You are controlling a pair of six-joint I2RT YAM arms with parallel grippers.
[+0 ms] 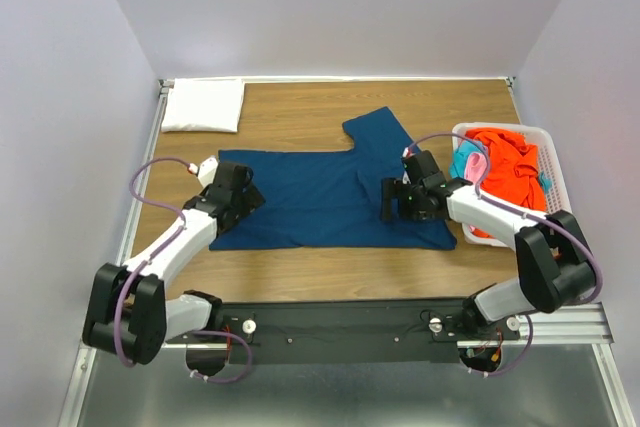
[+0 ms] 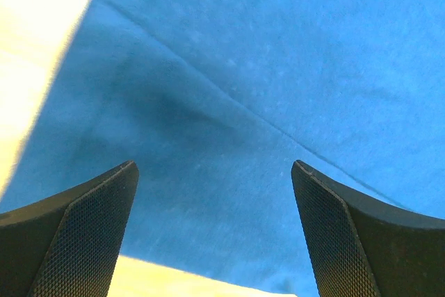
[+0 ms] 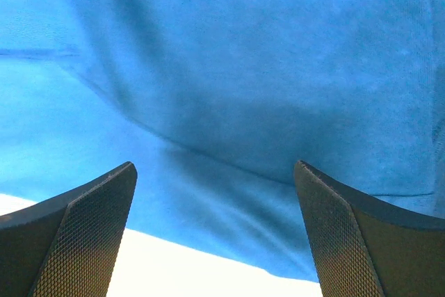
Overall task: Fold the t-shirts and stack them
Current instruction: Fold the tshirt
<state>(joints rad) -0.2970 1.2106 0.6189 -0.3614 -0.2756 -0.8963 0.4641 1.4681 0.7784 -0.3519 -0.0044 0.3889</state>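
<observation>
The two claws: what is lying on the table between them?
The blue t-shirt, spread flat, fills the stretch between the left claw and right claw, seen in the top view.

Table (image 1: 300,115), navy t-shirt (image 1: 310,197), basket (image 1: 554,179), perhaps white t-shirt (image 1: 203,105)

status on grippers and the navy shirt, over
Left gripper open, right gripper open, both low over navy shirt. Shirt spread on table. Nothing in the way.
</observation>
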